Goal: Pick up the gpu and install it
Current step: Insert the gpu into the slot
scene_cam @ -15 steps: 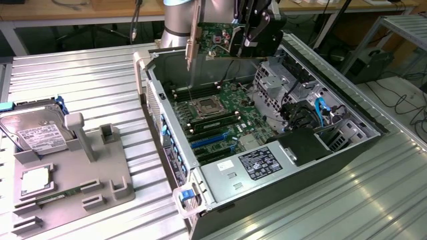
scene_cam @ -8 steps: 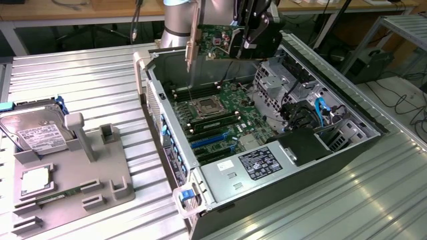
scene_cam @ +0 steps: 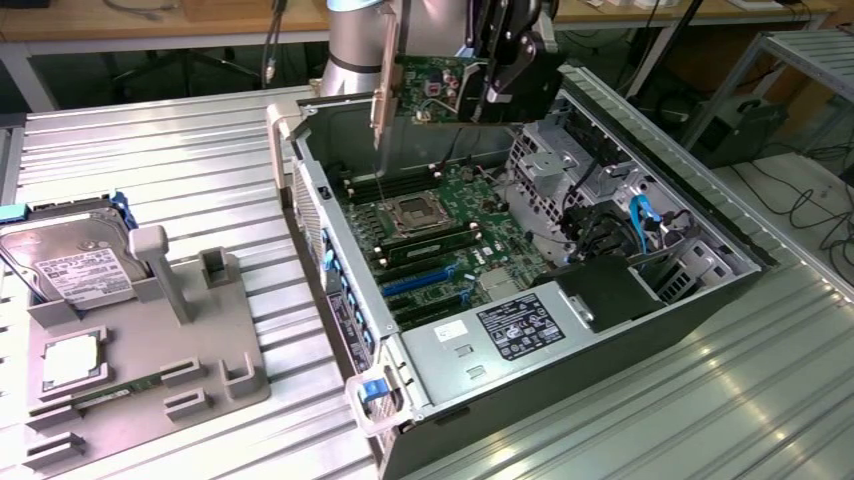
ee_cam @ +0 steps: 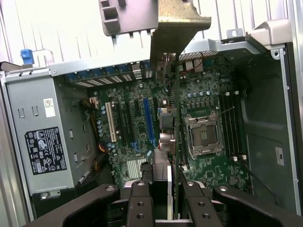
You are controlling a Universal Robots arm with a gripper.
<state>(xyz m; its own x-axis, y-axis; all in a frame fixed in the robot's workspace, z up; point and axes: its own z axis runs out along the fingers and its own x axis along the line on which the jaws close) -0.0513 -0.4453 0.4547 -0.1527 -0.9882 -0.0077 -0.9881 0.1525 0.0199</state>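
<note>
GPU held in the air over the open PC case, not seated yet.

Exterior view, left to right: hard drive [scene_cam: 74,262] with white label stands in the grey parts holder [scene_cam: 147,350] on the ribbed metal worktop [scene_cam: 160,150]; a CPU [scene_cam: 74,362] lies flat in the same holder; then the open computer case [scene_cam: 694,240] with motherboard [scene_cam: 434,235], empty CPU socket [scene_cam: 410,214], blue expansion slots [scene_cam: 416,280] and labelled power supply [scene_cam: 507,335]. Above the case's far end the pincer [scene_cam: 514,85] is closed on the gpu [scene_cam: 434,88]: card on edge, long axis level, metal bracket [scene_cam: 386,75] at the exterior view's left end, hanging down. Wrist view looks down along the card: gpu [ee_cam: 171,85] edge-on as a thin dark strip between the fingers [ee_cam: 139,198], bracket at the far end, motherboard slots [ee_cam: 147,118] well below.
</note>
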